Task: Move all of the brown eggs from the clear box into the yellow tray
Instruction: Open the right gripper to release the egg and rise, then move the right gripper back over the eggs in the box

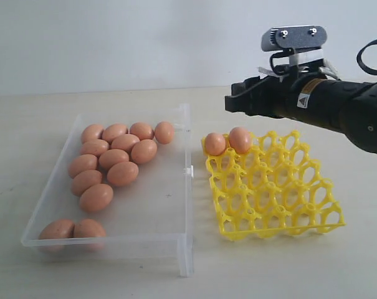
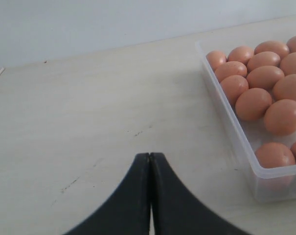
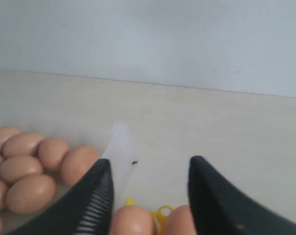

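Observation:
Several brown eggs (image 1: 113,159) lie in the clear box (image 1: 187,187) on the left. Two more brown eggs (image 1: 227,142) sit side by side in the back-left cells of the yellow tray (image 1: 281,199). My right gripper (image 1: 229,103) hovers well above those two eggs. In the right wrist view this gripper (image 3: 151,162) is open with nothing between its fingers, and the two tray eggs (image 3: 130,220) show below it. My left gripper (image 2: 150,155) is shut and empty over bare table beside the clear box (image 2: 236,142) and its eggs (image 2: 255,103).
A small clip (image 1: 189,170) sticks out of the box's side wall toward the tray. The box and tray stand close together on a pale tabletop (image 1: 288,268), with a plain wall behind.

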### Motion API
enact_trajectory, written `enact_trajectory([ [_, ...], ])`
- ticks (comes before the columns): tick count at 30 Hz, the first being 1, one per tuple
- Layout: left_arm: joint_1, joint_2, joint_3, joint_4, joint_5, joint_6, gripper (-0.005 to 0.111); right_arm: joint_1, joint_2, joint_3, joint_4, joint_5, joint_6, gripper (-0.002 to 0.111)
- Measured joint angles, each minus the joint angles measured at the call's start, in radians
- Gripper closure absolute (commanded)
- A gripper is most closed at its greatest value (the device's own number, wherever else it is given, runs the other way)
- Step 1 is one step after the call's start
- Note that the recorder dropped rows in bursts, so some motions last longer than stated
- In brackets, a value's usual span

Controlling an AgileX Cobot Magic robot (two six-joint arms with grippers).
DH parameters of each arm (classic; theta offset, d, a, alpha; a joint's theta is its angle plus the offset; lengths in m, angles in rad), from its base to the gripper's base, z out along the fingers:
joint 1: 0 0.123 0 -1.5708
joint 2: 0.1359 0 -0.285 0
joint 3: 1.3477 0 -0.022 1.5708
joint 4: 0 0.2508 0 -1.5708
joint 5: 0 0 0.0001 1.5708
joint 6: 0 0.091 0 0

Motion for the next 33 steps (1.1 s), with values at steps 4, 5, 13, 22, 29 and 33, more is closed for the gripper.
enact_trajectory([
  [4,0.000,0.000,0.000,0.000,0.000,0.000,0.107,0.113,-0.052,0.000,-0.064,0.070,-0.021,0.107],
  [5,0.000,0.000,0.000,0.000,0.000,0.000,0.107,0.152,-0.058,0.000,-0.074,0.081,-0.033,0.107],
  [13,0.000,0.000,0.000,0.000,0.000,0.000,0.107,0.354,-0.055,-0.156,-0.072,0.428,-0.029,0.093],
  [22,0.000,0.000,0.000,0.000,0.000,0.000,0.107,0.481,0.098,-0.615,0.194,1.160,-0.262,0.093],
  [29,0.000,0.000,0.000,0.000,0.000,0.000,0.107,0.523,0.256,-0.817,0.344,1.325,-0.359,0.087],
  [33,0.000,0.000,0.000,0.000,0.000,0.000,0.107,0.523,0.380,-0.954,0.415,1.488,-0.361,0.073],
])
